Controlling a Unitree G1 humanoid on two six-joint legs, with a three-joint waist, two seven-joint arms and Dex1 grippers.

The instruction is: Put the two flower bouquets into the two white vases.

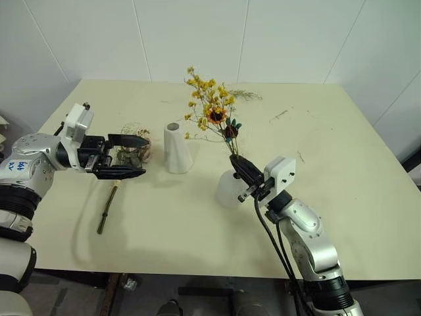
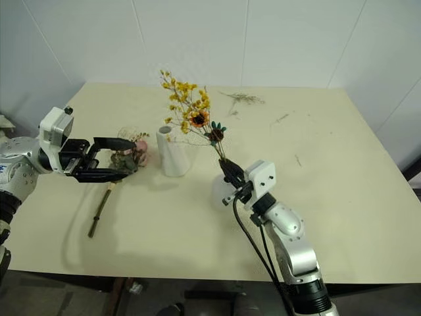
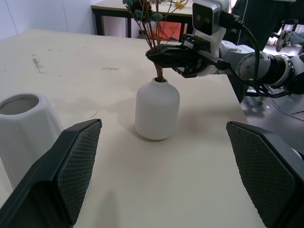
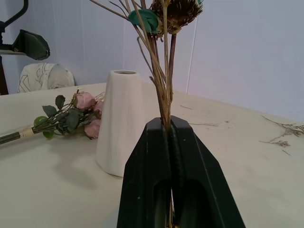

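My right gripper (image 1: 238,164) is shut on the thin brown stems of the yellow bouquet (image 1: 209,108), which stands upright. The stem ends reach into the mouth of the short rounded white vase (image 3: 157,110), just below the gripper. The tall tapered vase (image 1: 176,148) stands empty to its left. The pink rose bouquet (image 1: 135,154) lies on the table left of the tall vase, its wrapped stem (image 1: 107,207) pointing toward the near edge. My left gripper (image 1: 146,157) hangs level over the roses, open, with nothing between its fingers (image 3: 71,171).
The cream table (image 1: 342,197) has loose dried twigs (image 1: 247,94) near its far edge, behind the yellow bouquet. White walls close in behind the table and at its sides.
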